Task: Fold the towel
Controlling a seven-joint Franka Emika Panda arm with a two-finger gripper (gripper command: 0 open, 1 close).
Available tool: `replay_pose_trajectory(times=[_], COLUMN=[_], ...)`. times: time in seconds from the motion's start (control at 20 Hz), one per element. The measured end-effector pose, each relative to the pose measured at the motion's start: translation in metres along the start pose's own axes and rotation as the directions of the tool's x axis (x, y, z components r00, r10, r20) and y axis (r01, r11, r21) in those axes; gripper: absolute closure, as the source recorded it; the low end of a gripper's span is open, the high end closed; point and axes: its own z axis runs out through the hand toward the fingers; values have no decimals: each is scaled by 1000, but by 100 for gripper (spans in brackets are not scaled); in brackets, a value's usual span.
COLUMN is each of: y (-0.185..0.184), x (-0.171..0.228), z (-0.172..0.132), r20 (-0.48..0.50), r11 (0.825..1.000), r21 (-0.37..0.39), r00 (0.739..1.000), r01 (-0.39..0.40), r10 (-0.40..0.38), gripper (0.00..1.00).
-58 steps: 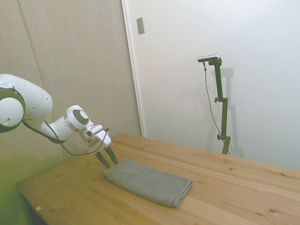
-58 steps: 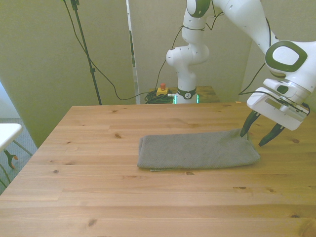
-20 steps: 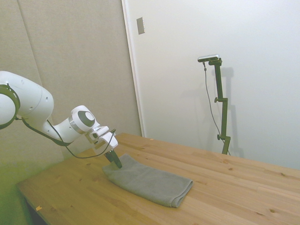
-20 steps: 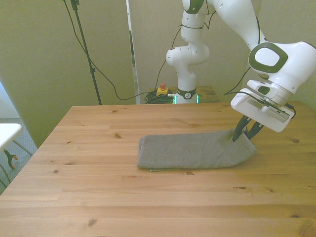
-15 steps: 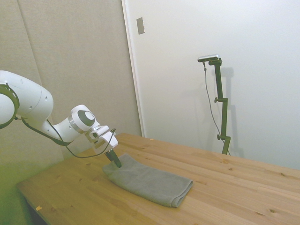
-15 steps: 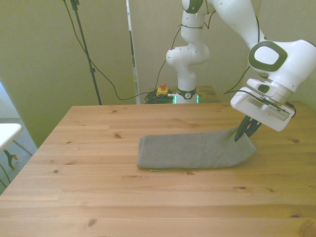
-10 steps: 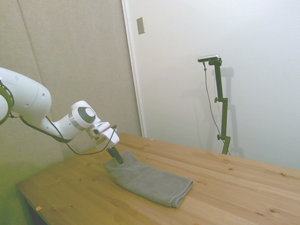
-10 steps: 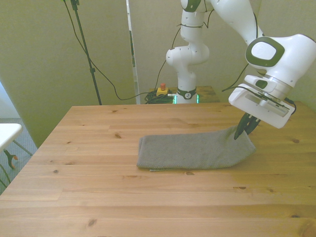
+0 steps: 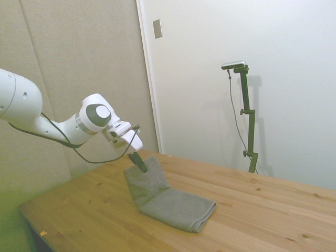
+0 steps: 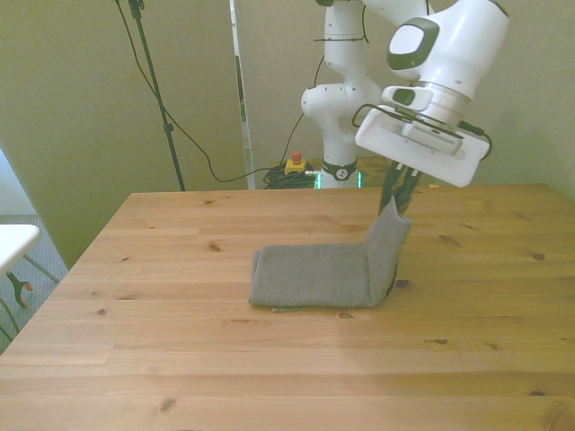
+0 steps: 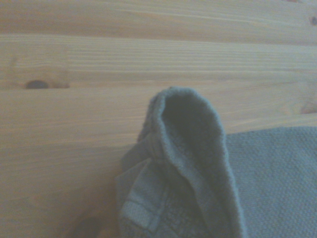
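Pale walls and a beige panel stand behind a wooden table [image 9: 273, 210] whose planks and dark knots fill the lower half of both wide views.

On it lies the grey towel [image 9: 165, 199], near the middle of the front view [image 10: 328, 274] and in the lower middle of the side view. Most of the towel rests flat on the wood. One end is raised off the table and stands almost upright: in the front view that is the end toward the front view's right, rising to a narrow tip just below the white hand; in the side view it is the left end, peaking at the dark fingertips. The flat part runs toward the front view's left and ends in a rounded folded edge. Seen from the wrist [image 11: 198, 163], the lifted cloth shows as a rounded, doubled loop above bare wood, with flat towel beside it; that picture is soft.

Pinching the raised tip is the gripper [image 9: 138, 161], its dark fingers drawn together on the cloth [image 10: 396, 199]. The white arm [image 9: 58, 126] comes in from the left of the side view, a black cable looping under its wrist.
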Motion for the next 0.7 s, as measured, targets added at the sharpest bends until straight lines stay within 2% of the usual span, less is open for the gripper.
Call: replay_pose_trajectory(times=[0.2,0.45,0.55,0.7], y=[26,63,79,104], x=[43,72,84,102], z=[4,8,20,53], r20=[27,47,67,104], r11=[999,995,991,985], r21=[10,13,17,29], r00=[998,994,990,981], r01=[-49,-103,-129,-170], r10=[48,102,128,166], gripper=[100,100,100,100])
